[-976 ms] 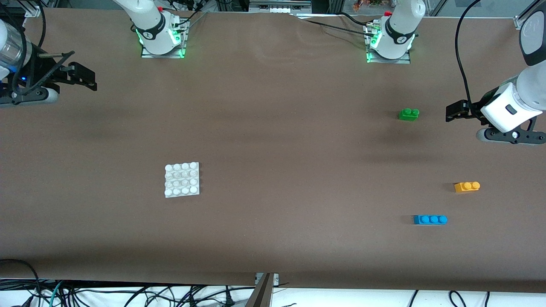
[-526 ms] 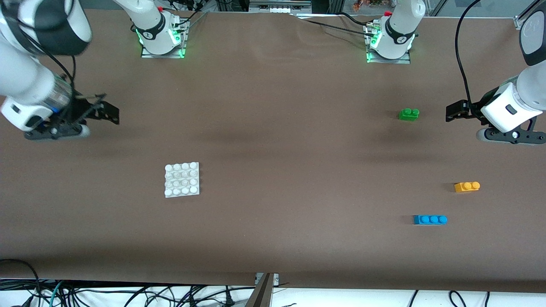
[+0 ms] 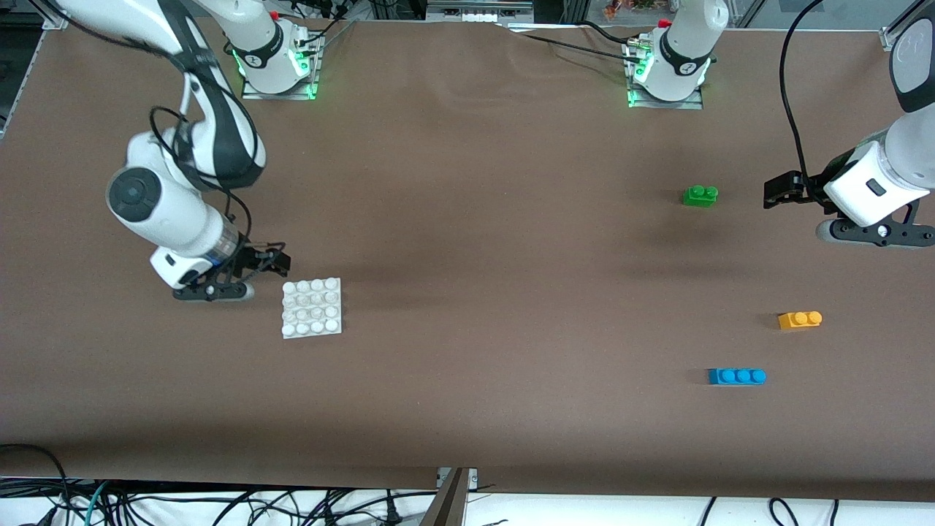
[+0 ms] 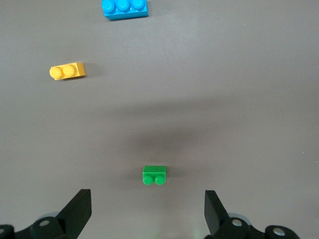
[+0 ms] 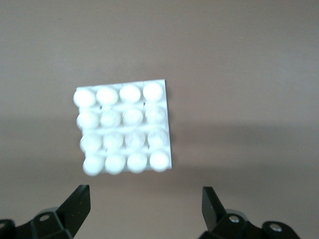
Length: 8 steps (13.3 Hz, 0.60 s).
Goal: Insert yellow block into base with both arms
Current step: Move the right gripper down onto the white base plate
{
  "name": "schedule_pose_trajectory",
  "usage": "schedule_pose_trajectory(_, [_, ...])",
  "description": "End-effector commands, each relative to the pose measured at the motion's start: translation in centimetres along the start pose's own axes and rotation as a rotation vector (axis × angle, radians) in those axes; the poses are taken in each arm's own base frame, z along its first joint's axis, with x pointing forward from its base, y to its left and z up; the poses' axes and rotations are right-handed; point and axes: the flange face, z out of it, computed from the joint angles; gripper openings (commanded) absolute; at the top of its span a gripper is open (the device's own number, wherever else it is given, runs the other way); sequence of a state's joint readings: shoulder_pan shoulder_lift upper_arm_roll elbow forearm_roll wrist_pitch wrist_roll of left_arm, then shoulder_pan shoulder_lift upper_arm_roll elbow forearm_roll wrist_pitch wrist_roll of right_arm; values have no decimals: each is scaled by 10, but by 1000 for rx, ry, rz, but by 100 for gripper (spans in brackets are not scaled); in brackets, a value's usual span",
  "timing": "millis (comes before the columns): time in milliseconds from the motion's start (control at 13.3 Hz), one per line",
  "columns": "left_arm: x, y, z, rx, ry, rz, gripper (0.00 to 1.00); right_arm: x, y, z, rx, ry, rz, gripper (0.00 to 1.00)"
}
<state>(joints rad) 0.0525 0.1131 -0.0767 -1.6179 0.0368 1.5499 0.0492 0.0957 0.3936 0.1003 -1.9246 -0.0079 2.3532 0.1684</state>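
We're swinging the right gripper (image 3: 276,261) in beside the base (image 3: 312,307).
It's coming in from the table's edge at the right arm's end, fingers wide, nothing held. Left gripper (image 3: 776,191) is waiting near the green brick (image 3: 700,195), also wide & empty. Yellow block (image 3: 800,319) is sitting untouched at the left arm's end, w/ the blue brick (image 3: 736,375) nearer the camera.

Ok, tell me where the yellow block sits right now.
The yellow block lies on the table toward the left arm's end, nearer the front camera than the green brick, with the blue brick nearer still.
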Motion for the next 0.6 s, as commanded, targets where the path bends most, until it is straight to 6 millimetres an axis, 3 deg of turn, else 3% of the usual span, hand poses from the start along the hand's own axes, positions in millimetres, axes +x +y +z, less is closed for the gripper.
schedule_pose_trajectory(0, [0, -2, -5, -18, -4, 5, 100, 12, 4, 30, 8, 28, 18, 99])
schedule_pose_trajectory(225, [0, -2, -5, -19, -5, 5, 100, 23, 3, 58, 13, 15, 32, 99])
schedule_pose_trajectory(526, [0, -2, -5, -19, -5, 5, 100, 25, 3, 92, 12, 55, 13, 99])
